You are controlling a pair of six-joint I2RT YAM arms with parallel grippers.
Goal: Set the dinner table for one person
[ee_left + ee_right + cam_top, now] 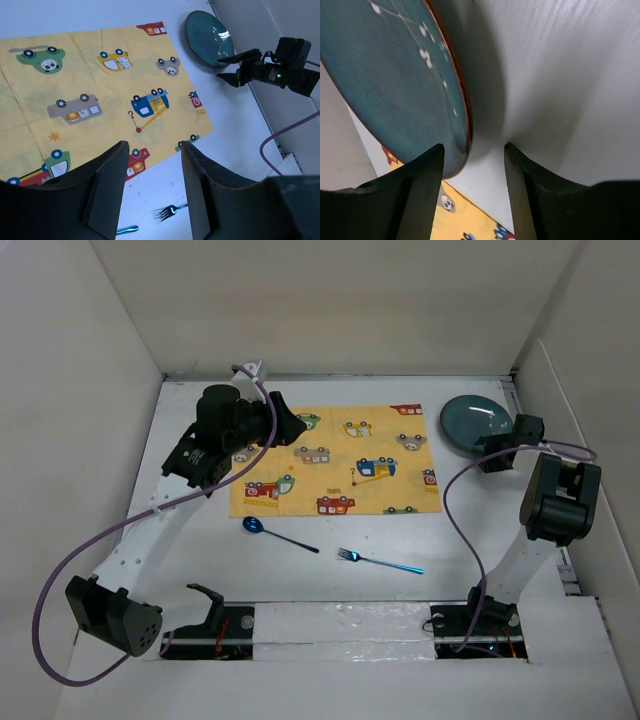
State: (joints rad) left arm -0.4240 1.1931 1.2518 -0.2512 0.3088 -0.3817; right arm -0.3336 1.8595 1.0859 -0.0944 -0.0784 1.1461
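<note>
The left gripper hangs open and empty above the mat, laid flat mid-table. Spoon and fork lie loose before it. The plate sits off the mat's right corner, the open right gripper straddling its rim. Most remains, I'd say.

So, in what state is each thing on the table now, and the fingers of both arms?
placemat: spread flat on the dinner table
plate: on the table, beside the placemat, not on it
spoon: lying on the table, before the placemat
fork: lying on the table, right of the spoon
left fingers: open, empty, over the placemat
right fingers: open, at the plate's rim
</note>
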